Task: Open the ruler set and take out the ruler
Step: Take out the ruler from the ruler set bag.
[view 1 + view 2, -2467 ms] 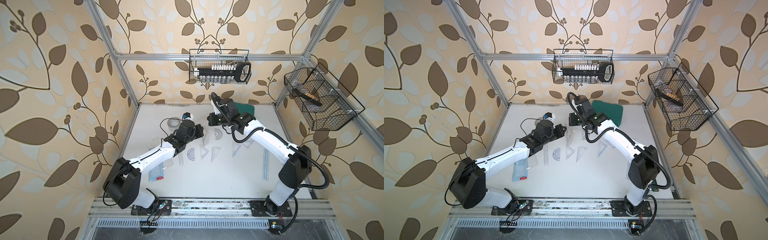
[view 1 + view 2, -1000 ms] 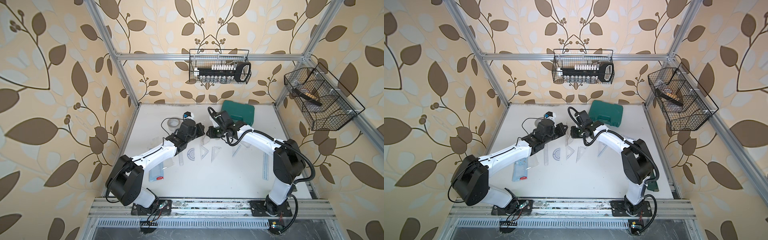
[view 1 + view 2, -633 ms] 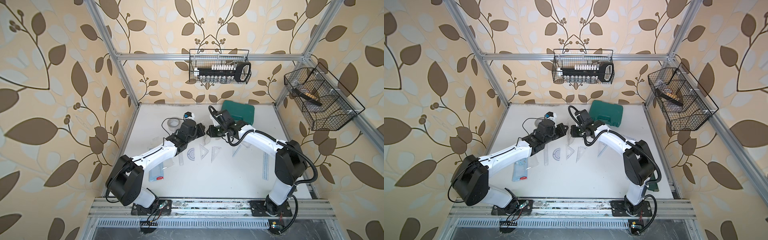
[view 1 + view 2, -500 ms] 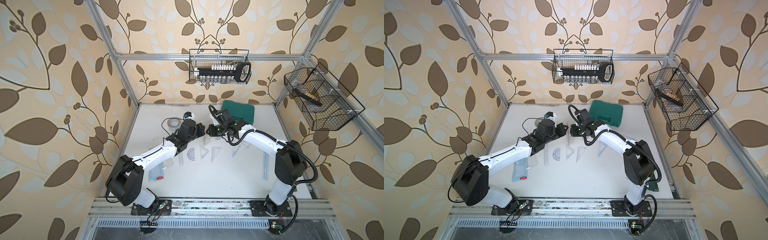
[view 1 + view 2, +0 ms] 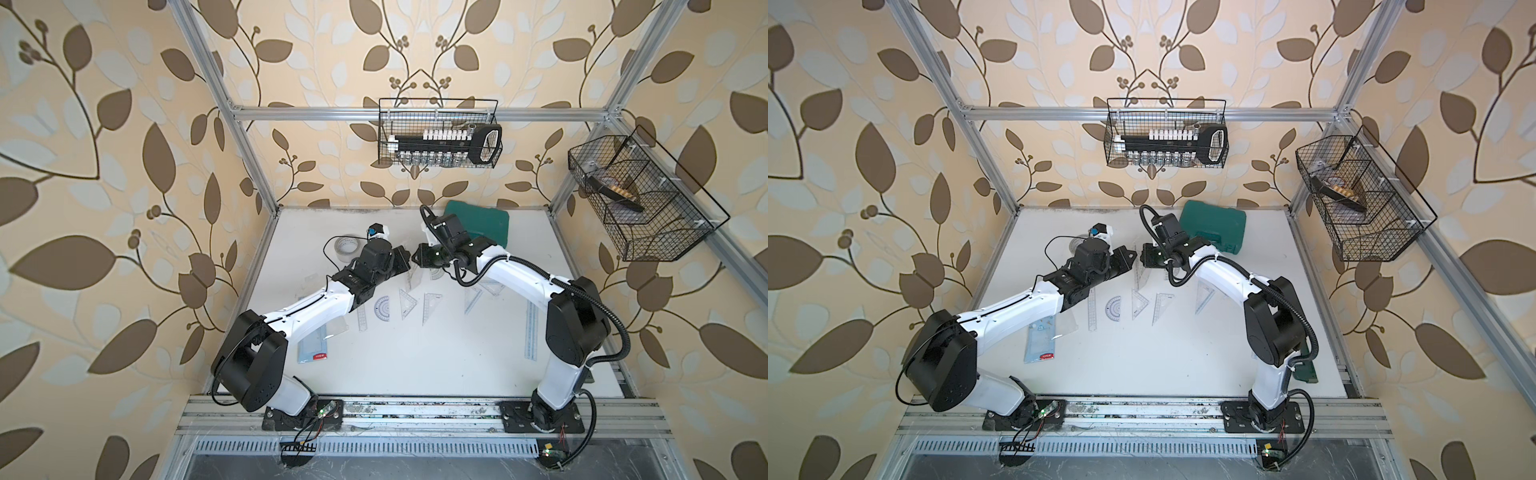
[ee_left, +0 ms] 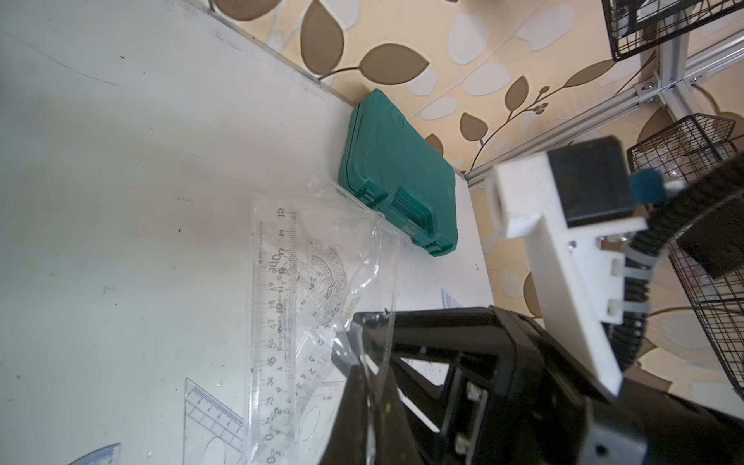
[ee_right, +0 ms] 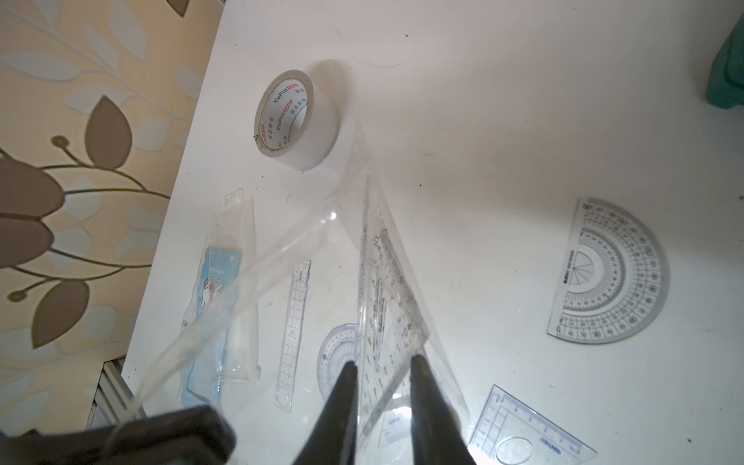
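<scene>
The ruler set (image 6: 322, 277) is a clear plastic bag holding a straight ruler (image 6: 273, 322), a protractor and set squares. It hangs above the back middle of the table between both grippers (image 5: 410, 272). My left gripper (image 6: 368, 362) is shut on the bag's side edge. My right gripper (image 7: 382, 362) faces it tip to tip in both top views (image 5: 1144, 257). Its fingers (image 7: 346, 386) are open around the end of the clear ruler (image 7: 386, 290) stack. The bag's loose film (image 7: 257, 273) trails away from it. I cannot tell whether bag film lies between the pads and the ruler.
A green case (image 5: 482, 226) lies at the back wall. A tape roll (image 7: 298, 116) stands at the back left. Loose rulers, set squares and protractors (image 5: 382, 309) lie mid-table. Another packaged set (image 5: 311, 349) lies under my left arm, a long ruler (image 5: 531, 328) at the right. Wire baskets (image 5: 438, 133) hang on the walls.
Since the earliest frames my right arm has dropped lower and brought its gripper up against the left gripper at the set. Over the last second both arms have barely moved.
</scene>
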You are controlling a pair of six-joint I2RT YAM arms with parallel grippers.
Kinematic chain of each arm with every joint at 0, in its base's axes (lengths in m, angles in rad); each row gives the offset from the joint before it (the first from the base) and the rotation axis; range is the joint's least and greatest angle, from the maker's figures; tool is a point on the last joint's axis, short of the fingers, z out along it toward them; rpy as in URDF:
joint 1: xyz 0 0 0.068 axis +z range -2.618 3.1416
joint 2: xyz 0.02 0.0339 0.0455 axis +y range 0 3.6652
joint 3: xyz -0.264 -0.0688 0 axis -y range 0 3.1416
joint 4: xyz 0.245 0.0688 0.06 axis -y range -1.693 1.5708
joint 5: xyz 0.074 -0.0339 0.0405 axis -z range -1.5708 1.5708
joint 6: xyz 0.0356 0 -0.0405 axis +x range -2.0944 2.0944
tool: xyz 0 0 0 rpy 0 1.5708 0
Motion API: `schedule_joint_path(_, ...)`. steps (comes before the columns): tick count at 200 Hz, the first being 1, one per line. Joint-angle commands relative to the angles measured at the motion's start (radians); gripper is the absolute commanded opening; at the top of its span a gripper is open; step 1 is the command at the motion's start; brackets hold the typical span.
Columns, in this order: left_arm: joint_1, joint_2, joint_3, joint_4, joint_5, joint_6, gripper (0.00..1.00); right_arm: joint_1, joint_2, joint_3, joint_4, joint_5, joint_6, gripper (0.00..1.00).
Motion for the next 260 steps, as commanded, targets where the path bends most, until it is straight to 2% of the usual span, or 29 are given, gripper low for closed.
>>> schedule_joint_path(1, -0.011, -0.024, 0.016, 0.050, 0.022, -0.007, 0.00, -0.003, 0.026, 0.029, 0.007, -0.023, 0.014, 0.23)
schedule_joint_path(115, -0.020, -0.023, 0.013, 0.061, 0.016, -0.004, 0.00, -0.004, 0.025, 0.008, 0.003, 0.010, 0.054, 0.33)
schedule_joint_path(190, -0.029, -0.010, 0.011, 0.089, 0.039, 0.003, 0.00, -0.004, 0.044, 0.010, 0.105, -0.066, 0.123, 0.35)
schedule_joint_path(210, -0.029, -0.010, 0.009, 0.092, 0.039, 0.003, 0.00, -0.004, 0.043, 0.006, 0.122, -0.087, 0.137, 0.34)
schedule_joint_path(260, -0.031, -0.010, 0.009, 0.095, 0.036, 0.005, 0.00, -0.003, 0.023, -0.020, 0.162, -0.099, 0.152, 0.22)
